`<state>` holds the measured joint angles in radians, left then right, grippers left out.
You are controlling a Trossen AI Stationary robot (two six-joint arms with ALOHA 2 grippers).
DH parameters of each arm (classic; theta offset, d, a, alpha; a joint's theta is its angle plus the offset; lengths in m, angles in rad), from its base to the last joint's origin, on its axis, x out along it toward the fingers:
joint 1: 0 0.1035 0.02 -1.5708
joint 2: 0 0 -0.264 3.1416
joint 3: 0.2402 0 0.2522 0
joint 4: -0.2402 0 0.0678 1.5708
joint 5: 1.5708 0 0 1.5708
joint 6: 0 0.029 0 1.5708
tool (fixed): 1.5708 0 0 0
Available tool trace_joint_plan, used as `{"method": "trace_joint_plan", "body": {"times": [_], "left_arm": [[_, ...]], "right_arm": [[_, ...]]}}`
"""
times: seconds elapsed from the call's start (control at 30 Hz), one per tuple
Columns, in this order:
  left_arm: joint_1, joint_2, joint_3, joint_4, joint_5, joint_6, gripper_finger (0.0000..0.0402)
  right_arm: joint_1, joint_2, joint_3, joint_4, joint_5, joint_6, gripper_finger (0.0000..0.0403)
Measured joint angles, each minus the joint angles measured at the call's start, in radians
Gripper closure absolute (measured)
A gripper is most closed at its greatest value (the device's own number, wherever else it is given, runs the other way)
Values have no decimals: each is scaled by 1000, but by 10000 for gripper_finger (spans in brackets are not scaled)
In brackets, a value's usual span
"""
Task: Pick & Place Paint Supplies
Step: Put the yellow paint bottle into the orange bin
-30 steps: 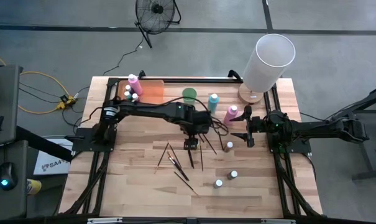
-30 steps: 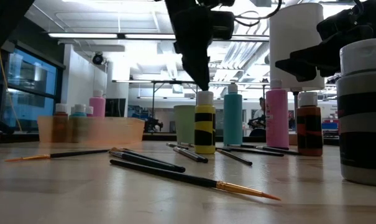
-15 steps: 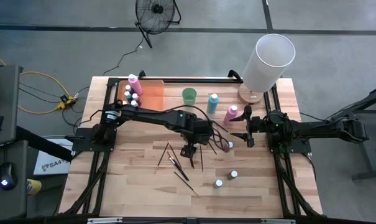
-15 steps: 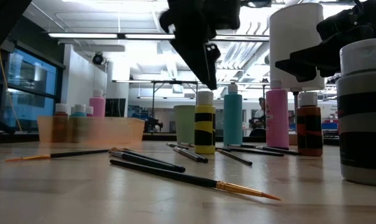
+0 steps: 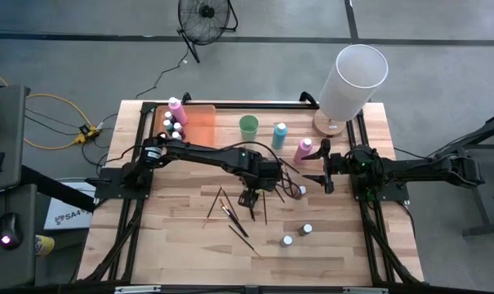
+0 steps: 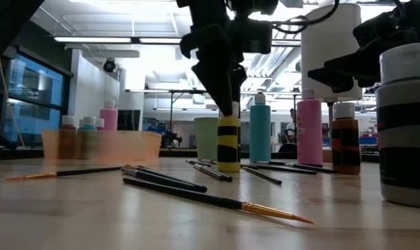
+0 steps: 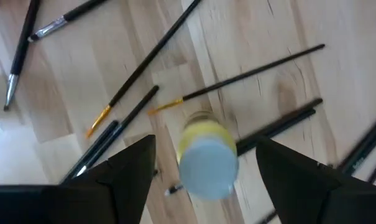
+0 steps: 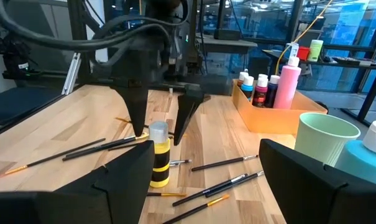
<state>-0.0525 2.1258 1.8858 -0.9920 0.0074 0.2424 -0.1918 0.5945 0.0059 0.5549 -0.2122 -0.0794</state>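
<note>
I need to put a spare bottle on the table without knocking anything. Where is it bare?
Bare wood lies along the table's near left side, left of the brushes, and in the near right corner past the two small bottles. It is crowded mid-table, around the left gripper and the yellow bottle.

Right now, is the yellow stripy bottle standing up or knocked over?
Standing up. The yellow striped bottle sits upright on the table, cap on top, between the left gripper's open fingers.

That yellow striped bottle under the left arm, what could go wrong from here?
The left gripper straddles the yellow striped bottle with jaws open beside its cap; an off-centre close could tip it. Brushes lie close around its base, so a fall or low jaws could scatter them.
</note>
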Motion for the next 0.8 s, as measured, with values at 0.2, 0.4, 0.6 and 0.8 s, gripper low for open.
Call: {"method": "trace_joint_plan", "body": {"times": [0.2,0.4,0.6,0.8], "left_arm": [[0,5,-2,-2,0,-3,196],[7,5,-2,-6,0,-7,258],[7,2,-1,-7,3,-11,286],[8,2,-1,-10,3,-15,286]], "right_arm": [[0,0,0,-2,0,0,117],[0,0,0,-6,0,0,117],[0,0,0,-6,0,0,117],[0,0,0,-6,0,0,117]]}}
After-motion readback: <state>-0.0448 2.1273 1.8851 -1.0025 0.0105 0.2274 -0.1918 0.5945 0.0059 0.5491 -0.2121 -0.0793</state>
